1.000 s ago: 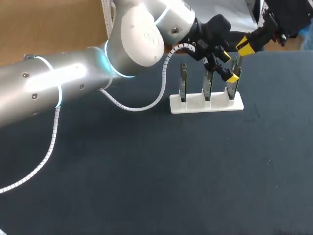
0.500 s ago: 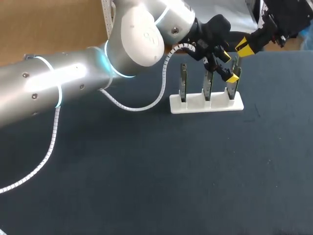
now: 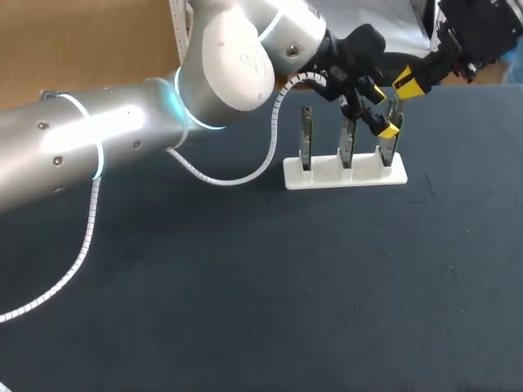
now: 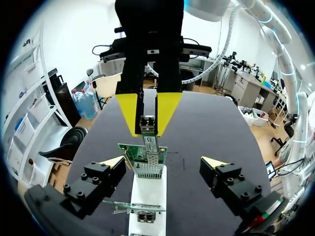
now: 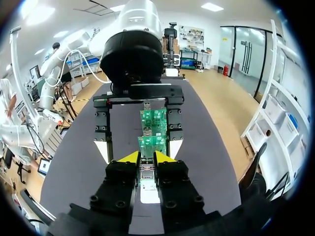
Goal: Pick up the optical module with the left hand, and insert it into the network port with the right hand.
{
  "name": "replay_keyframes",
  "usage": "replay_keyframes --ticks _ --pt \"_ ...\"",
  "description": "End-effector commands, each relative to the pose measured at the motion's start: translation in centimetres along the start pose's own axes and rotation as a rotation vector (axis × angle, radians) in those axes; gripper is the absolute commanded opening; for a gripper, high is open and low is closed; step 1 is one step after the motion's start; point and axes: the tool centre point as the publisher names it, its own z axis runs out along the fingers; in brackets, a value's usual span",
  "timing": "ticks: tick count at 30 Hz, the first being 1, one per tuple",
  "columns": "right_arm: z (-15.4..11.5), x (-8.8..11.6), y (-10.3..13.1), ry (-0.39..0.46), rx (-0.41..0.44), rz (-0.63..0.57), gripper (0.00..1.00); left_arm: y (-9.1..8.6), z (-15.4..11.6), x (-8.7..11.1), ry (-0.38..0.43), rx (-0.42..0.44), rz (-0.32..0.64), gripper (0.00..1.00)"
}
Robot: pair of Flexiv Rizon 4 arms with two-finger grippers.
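Right gripper (image 5: 146,158): the yellow-tipped fingers stand close together and are clamped from two sides on the small silver metal optical module (image 4: 148,132). It comes down from above the row of boards. The module sits upright between the tips, its lower end at the metal network port (image 4: 149,168) on the upright green circuit board (image 4: 146,153) directly beneath the gripper. How deep the module sits in the port cannot be told.

Left gripper (image 4: 163,162): fingers spread wide, holding nothing. One black finger with a yellow tip stands on each side of the same green board and port, both apart from it. The right gripper's tips are ahead of and above it, between its two fingers.

Fixture: the board under the right gripper is the end one of three standing in a flat white plastic holder (image 3: 343,175). The holder rests on the dark table (image 3: 245,286). Of the other two upright boards, the middle one (image 3: 347,140) is just beside the left gripper and the far one (image 3: 306,135) stands clear of both grippers.

Left arm: its silver body crosses the table from the left side, with a white coiled cable (image 3: 237,175) hanging along it – the cable loops down near the holder's left end.
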Motion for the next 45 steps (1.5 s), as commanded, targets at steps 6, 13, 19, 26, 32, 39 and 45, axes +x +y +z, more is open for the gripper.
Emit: replay_keyframes --ticks 6,13,19,26,32,39,45 --pt "0.1 0.1 0.0 0.007 0.001 0.005 1.00 0.1 0.0 -0.1 0.006 0.002 -0.002 1.00" --pt "-0.2 -0.1 0.0 -0.007 0.014 0.017 1.00 0.1 0.0 -0.1 0.006 0.002 -0.002 1.00" --pt "-1.0 -0.4 -0.1 -0.056 0.029 0.028 1.00 0.1 0.0 -0.1 0.006 0.002 -0.002 1.00" --pt "-1.8 -1.1 -0.2 -0.078 0.040 0.011 1.00 0.1 0.0 -0.1 0.006 0.002 -0.002 1.00" --pt "-2.1 -1.7 -0.4 -0.098 0.043 -0.008 1.00 0.1 0.0 -0.1 0.006 0.002 -0.002 1.00" --pt "-2.1 -2.0 -0.5 -0.103 0.048 -0.023 0.00 0.1 0.0 -0.1 0.006 0.002 -0.002 1.00" --pt "-1.7 -2.0 -0.8 -0.101 0.041 -0.026 0.00 0.1 0.0 -0.1 0.006 0.002 -0.002 1.00"
